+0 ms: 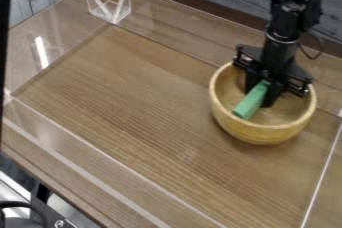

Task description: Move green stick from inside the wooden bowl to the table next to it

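The green stick (253, 101) leans tilted inside the wooden bowl (230, 118), its lower end near the bowl's floor. My gripper (270, 84) points straight down into the bowl and is shut on the stick's upper end. The black arm rises above it at the upper right. The bowl rests on the brown wood-grain table (134, 102), toward its right side.
Low clear plastic walls (40, 47) edge the table. A small clear-and-white folded stand (107, 5) sits at the far left corner. The table runs on to the right beyond the bowl, out of the picture.
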`<state>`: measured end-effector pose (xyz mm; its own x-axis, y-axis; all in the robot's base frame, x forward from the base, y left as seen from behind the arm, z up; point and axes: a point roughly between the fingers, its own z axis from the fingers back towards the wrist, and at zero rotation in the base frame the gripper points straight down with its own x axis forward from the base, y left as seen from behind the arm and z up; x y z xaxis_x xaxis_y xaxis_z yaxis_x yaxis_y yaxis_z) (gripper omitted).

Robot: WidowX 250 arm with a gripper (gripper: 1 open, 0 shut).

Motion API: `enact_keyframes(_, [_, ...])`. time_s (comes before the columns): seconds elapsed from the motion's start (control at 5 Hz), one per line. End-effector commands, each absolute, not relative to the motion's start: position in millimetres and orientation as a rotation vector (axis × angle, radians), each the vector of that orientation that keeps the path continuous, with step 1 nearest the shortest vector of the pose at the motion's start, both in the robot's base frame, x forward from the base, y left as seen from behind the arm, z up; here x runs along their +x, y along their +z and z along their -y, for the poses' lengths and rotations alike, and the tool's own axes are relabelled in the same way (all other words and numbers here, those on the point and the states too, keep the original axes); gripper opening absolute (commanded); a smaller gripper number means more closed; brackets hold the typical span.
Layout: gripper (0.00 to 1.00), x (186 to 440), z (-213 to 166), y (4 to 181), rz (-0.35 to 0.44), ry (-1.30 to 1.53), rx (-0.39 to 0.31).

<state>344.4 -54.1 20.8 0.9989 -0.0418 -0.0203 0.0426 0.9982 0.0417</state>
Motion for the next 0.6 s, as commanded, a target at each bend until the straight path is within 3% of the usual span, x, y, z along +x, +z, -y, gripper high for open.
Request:
enact_keyframes(0.0, [0.00, 345.1, 45.5, 35.1, 0.001, -0.012, 0.033])
enact_keyframes(0.4, [0.00, 343.6, 44.9, 42.0, 0.004, 0.011, 0.017])
